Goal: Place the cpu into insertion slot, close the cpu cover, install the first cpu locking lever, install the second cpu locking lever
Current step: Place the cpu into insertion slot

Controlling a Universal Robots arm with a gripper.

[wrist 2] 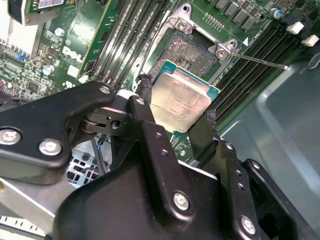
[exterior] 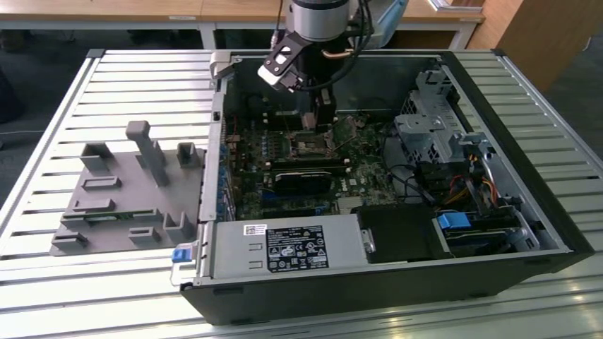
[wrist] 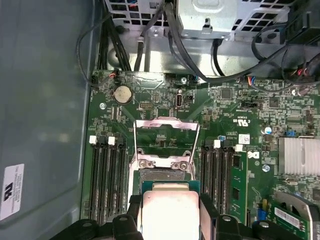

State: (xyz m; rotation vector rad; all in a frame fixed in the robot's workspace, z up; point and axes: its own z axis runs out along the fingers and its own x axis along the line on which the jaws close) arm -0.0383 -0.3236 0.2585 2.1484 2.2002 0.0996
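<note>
My gripper (wrist 2: 177, 109) is shut on the cpu (wrist 2: 182, 102), a flat square chip with a silvery face, pinched by its two edges between black fingers (wrist 2: 145, 100). The chip hangs tilted just above the insertion slot (wrist 2: 189, 49), whose dark centre lies bare. In the first wrist view the cpu (wrist: 170, 210) sits at the near edge of the insertion slot (wrist: 160, 175), and the cpu cover (wrist: 167, 131) stands swung open behind it. A thin locking lever (wrist 2: 260, 60) sticks out beside the socket. In the exterior view the gripper (exterior: 320, 119) hovers over the insertion slot (exterior: 309, 147).
Long black memory slots (wrist: 107, 175) flank the socket on both sides. A black graphics card (exterior: 306, 180) lies nearer the case front, beside a power supply (exterior: 282, 248). Drive cage (exterior: 433, 134) and cables fill the exterior view's right. A grey fixture (exterior: 123, 191) stands outside the case.
</note>
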